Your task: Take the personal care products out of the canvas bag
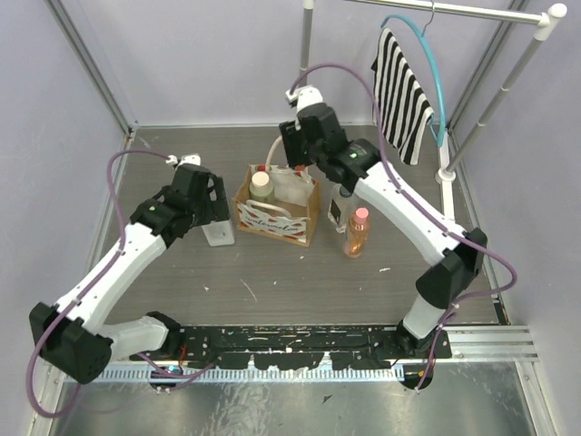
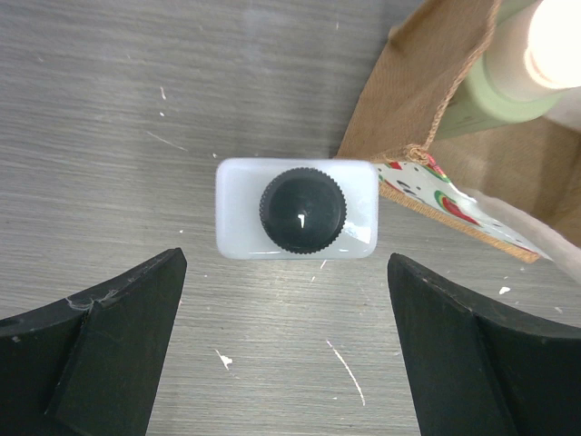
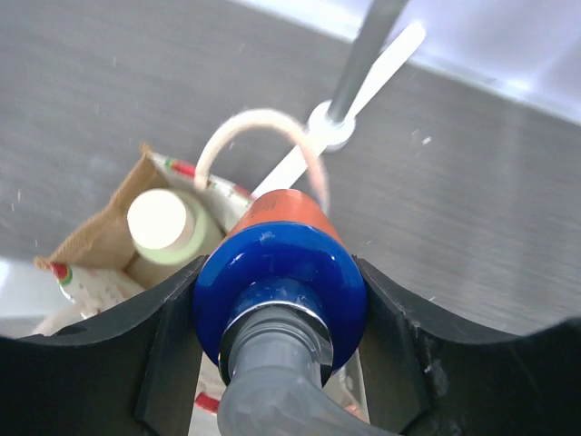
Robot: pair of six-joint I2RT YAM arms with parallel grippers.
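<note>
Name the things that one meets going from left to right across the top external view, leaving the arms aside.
white squarish bottle with black cap → canvas bag → orange bottle with pink cap → striped cloth

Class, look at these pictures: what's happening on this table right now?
The two arms are emptying the canvas bag. The left end effector hangs open over a white bottle with a black cap, standing on the table beside the bag. The right end effector is shut on a blue-capped bottle over the bag. An orange pink-capped bottle stands outside; a green bottle is still inside.
</note>
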